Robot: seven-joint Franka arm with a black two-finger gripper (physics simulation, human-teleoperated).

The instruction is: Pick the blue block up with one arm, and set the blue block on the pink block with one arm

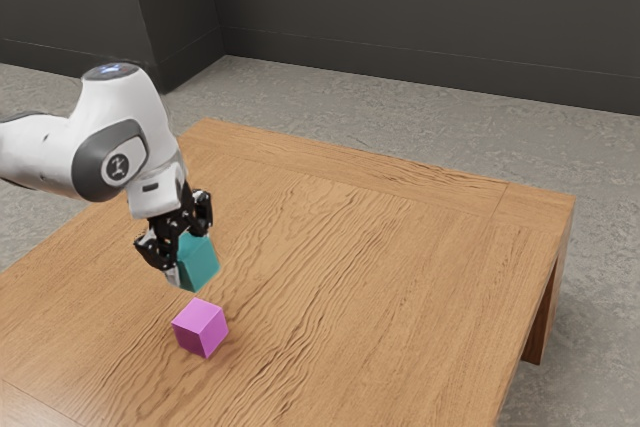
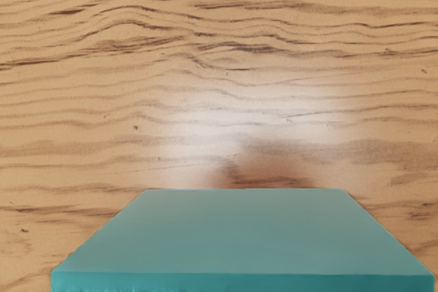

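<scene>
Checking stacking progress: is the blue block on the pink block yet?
Not yet. The gripper, shut on the blue block, holds it above the table, not resting on the pink block.

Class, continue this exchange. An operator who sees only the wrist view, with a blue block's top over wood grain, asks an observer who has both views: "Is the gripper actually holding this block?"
Observer: Yes. In the exterior view the gripper is shut on the blue block, with a finger on each side.
Operator: Where is the pink block?
Observer: The pink block rests on the table. In the exterior view it is just below the blue block, slightly toward the view's right, and not touching it.
</scene>
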